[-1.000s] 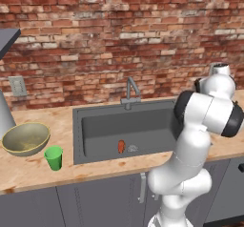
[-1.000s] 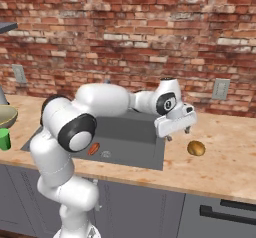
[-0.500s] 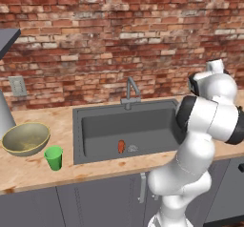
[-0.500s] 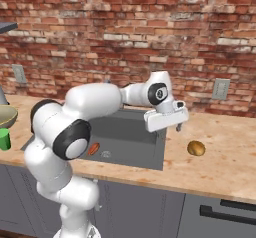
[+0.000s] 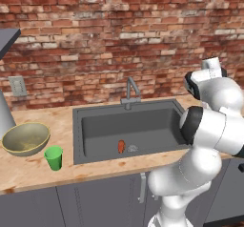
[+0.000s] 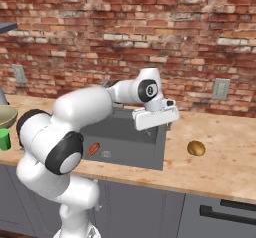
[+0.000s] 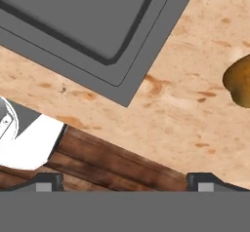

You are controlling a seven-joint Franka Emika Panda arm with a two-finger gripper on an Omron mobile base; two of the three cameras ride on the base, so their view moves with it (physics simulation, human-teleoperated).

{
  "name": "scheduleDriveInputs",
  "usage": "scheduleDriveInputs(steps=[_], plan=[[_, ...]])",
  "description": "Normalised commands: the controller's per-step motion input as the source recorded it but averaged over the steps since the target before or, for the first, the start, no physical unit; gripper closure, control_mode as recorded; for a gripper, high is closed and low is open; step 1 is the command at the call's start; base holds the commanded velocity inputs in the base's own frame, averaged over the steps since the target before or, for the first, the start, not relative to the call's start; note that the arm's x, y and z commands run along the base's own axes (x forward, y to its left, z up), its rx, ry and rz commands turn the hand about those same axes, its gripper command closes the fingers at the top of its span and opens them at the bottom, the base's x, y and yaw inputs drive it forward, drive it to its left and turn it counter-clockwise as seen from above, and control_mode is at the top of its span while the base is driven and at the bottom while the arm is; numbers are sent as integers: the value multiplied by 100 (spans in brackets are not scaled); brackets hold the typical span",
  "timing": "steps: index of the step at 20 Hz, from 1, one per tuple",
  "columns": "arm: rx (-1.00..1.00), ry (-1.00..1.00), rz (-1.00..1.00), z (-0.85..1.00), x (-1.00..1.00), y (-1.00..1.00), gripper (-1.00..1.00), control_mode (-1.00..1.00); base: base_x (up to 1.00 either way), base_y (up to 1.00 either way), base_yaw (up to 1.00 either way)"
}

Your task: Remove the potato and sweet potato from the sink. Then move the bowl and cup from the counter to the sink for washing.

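The potato (image 6: 196, 148) lies on the wooden counter right of the sink (image 6: 150, 149), and it also shows at the right edge of the hand view as a golden-brown lump (image 7: 239, 85). The orange-red sweet potato (image 5: 121, 146) (image 6: 93, 148) rests on the sink floor beside the drain. My gripper (image 6: 156, 124) hovers above the sink's right rim, open and empty, left of the potato and apart from it. Its fingertips (image 7: 49, 180) stand wide over the counter by the sink's corner (image 7: 112, 55). The olive bowl (image 5: 26, 138) and green cup (image 5: 54, 157) stand on the counter left of the sink.
A grey tap (image 5: 129, 91) rises behind the basin. A brick wall with outlets (image 6: 220, 89) backs the counter. Bare wooden counter (image 6: 225, 167) stretches right of the potato. A grey appliance (image 5: 4, 116) stands at the far left behind the bowl.
The hand has swung left from above the potato toward the sink's right rim, staying open. The potato stays on the counter; nothing else moved.
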Motion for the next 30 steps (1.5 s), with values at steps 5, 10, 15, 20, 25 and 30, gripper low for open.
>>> scheduleDriveInputs(steps=[5, 10, 15, 20, 25, 30], plan=[[0, 0, -3, 4, -11, 41, -100, -100, 0, 0, 0], [0, -5, -3, 2, 0, 38, -100, -100, 0, 0, 0], [0, -5, -6, 1, 0, 26, -100, -100, 0, 0, 0], [1, -5, -6, 0, 0, 25, -100, -100, 0, 0, 0], [5, -11, -5, 0, 0, 35, -100, -100, 0, 0, 0], [7, -13, -5, 0, 0, 38, -100, -100, 0, 0, 0]])
